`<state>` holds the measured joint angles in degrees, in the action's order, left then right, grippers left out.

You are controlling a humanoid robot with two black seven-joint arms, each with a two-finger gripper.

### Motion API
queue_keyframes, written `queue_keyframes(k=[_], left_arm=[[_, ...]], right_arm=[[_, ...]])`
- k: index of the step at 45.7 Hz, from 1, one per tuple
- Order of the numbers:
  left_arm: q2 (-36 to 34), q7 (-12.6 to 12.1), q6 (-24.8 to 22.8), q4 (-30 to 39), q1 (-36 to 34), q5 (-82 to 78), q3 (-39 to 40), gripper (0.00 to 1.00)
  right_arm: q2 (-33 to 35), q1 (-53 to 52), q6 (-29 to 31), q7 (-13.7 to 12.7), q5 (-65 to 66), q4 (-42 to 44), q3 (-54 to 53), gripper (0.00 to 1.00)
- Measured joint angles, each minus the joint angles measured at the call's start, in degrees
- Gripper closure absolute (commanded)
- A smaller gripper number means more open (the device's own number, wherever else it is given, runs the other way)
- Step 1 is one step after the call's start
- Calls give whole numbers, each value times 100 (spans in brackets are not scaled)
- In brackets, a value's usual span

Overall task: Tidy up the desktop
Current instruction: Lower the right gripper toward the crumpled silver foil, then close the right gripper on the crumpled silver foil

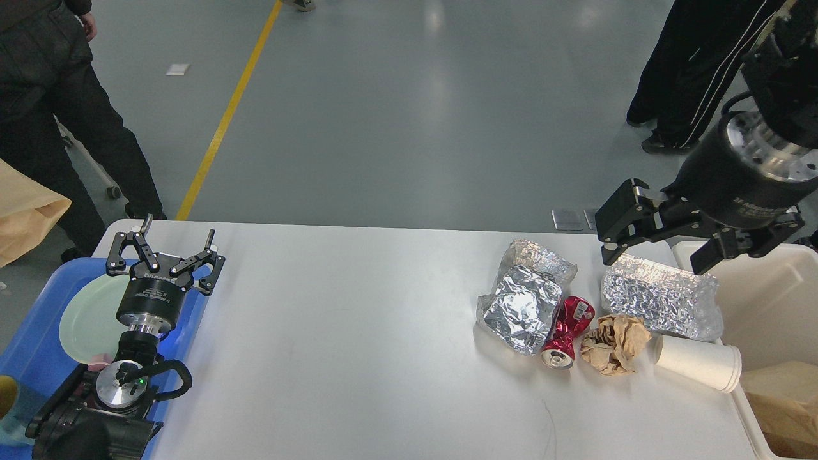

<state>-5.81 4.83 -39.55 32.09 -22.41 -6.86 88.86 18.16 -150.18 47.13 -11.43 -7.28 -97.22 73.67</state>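
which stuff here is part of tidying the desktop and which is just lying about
Job: desktop, foil wrappers, crushed red can, crumpled brown paper, white paper cup, cream bin.
Just there: blue tray, green plate.

blue tray with pale plate | cream bin | yellow floor line | two bystanders' legs
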Motion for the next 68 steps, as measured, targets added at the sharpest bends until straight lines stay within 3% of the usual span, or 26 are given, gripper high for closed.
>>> queue_keyframes(k=[12, 24, 31, 36, 43, 47, 50, 51, 59, 63, 68], left_arm=[[2, 0, 0, 7, 0, 0, 0, 4], [10, -7, 0, 9, 0, 0, 0, 4], [10, -8, 0, 9, 0, 0, 0, 4], [10, -8, 0, 9, 0, 0, 0, 4], [10, -8, 0, 9, 0, 0, 0, 4], [10, -8, 0, 9, 0, 0, 0, 4], [10, -8, 0, 9, 0, 0, 0, 4], [10, -8, 0, 9, 0, 0, 0, 4], [10, -8, 0, 8, 0, 0, 0, 4], [10, -8, 0, 8, 0, 0, 0, 4], [10, -10, 0, 8, 0, 0, 0, 4]], right_arm=[[-5, 105, -189, -1, -34, 47, -89, 7], [-14, 1444, -1177, -31, -29, 491, -806, 7], [-176, 2544, -1463, -233, -29, 1115, -1537, 7], [-633, 3524, -1733, -441, -13, 1775, -1898, 7], [-1157, 4711, -1861, -539, 48, 2938, -2155, 7], [-1232, 5157, -1873, -553, -9, 3562, -2212, 19], [-1319, 5518, -1873, -586, -183, 3979, -2285, 40], [-1333, 5587, -1873, -610, -300, 4046, -2303, 42], [-1471, 5866, -1949, -771, -894, 4194, -2347, 31], [-1669, 6042, -2013, -774, -856, 4234, -2381, 22], [-1808, 6365, -2435, -765, -723, 4471, -2458, 15]])
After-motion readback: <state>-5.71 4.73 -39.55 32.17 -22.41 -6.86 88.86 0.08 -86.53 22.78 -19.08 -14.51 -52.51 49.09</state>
